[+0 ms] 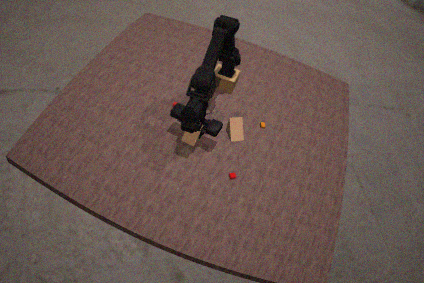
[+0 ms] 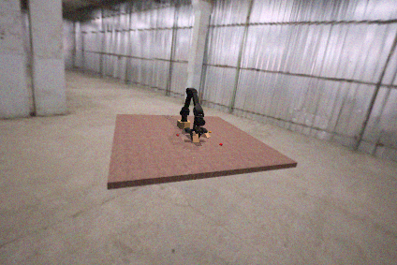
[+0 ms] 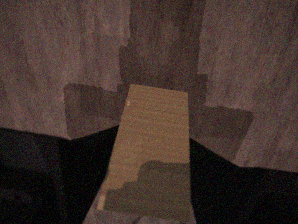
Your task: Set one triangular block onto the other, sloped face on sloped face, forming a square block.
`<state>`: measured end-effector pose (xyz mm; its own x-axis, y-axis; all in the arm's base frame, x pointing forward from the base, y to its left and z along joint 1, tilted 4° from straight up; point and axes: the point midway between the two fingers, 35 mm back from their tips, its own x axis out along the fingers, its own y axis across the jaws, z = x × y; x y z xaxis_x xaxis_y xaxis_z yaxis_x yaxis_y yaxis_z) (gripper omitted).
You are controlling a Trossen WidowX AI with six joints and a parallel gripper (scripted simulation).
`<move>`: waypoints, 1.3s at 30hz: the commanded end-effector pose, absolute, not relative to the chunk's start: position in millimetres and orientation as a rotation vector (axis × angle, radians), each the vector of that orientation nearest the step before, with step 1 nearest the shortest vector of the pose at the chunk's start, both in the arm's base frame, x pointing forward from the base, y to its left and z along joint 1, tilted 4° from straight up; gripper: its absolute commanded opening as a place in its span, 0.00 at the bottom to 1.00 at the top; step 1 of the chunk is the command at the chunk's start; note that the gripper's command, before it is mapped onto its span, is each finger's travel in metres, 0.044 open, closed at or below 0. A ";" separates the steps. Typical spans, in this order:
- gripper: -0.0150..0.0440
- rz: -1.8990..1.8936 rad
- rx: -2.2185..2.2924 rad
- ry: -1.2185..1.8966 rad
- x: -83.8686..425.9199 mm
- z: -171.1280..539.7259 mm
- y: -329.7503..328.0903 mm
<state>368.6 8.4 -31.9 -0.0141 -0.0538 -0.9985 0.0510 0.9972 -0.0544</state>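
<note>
One tan triangular block (image 1: 190, 138) (image 2: 196, 139) (image 3: 155, 127) is between the fingers of my gripper (image 1: 194, 132) (image 3: 151, 133), which is shut on it. In the wrist view a flat wood face points up at the camera, with black fingers against both long sides. The block is low over or on the table (image 1: 125, 180) (image 2: 140, 164); whether it touches is unclear. The other triangular block (image 1: 236, 129) (image 2: 207, 135) lies on the table to the right of my gripper in the top view, apart from the held one. Its sloped face is hard to make out.
A red cube (image 1: 232, 176) (image 2: 221, 144) lies nearer the front, and another red cube (image 1: 175, 104) (image 2: 178, 135) lies left of the arm. A small orange piece (image 1: 262, 125) lies right of the second block. A wooden box (image 1: 227, 84) (image 2: 183, 125) is at the arm's base.
</note>
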 end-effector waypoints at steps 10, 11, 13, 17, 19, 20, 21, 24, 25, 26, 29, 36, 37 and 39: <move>0.25 -0.083 -0.002 1.583 369.2 -1.9 10.2; 0.25 -0.083 -0.002 1.583 369.2 -1.9 10.2; 0.25 -0.087 0.002 1.580 369.7 -2.1 10.1; 0.25 -0.100 0.016 1.570 371.5 -2.8 10.0; 0.25 -0.104 0.020 1.569 371.5 -2.8 10.0; 0.25 -0.113 0.029 1.569 371.5 -2.8 10.0; 0.25 -0.124 0.040 1.568 371.5 -2.8 10.0; 0.25 -0.179 0.093 1.563 371.5 -2.8 10.1; 0.25 -0.200 0.115 1.561 371.5 -2.8 10.1; 0.25 -0.224 0.137 1.558 371.5 -2.8 10.2; 0.25 -0.298 0.210 1.548 371.5 -2.8 10.3; 0.25 -0.475 0.385 1.513 371.6 -2.9 10.5; 0.25 -0.493 0.403 1.508 371.6 -2.9 10.5; 0.25 -0.535 0.444 1.497 371.6 -2.9 10.6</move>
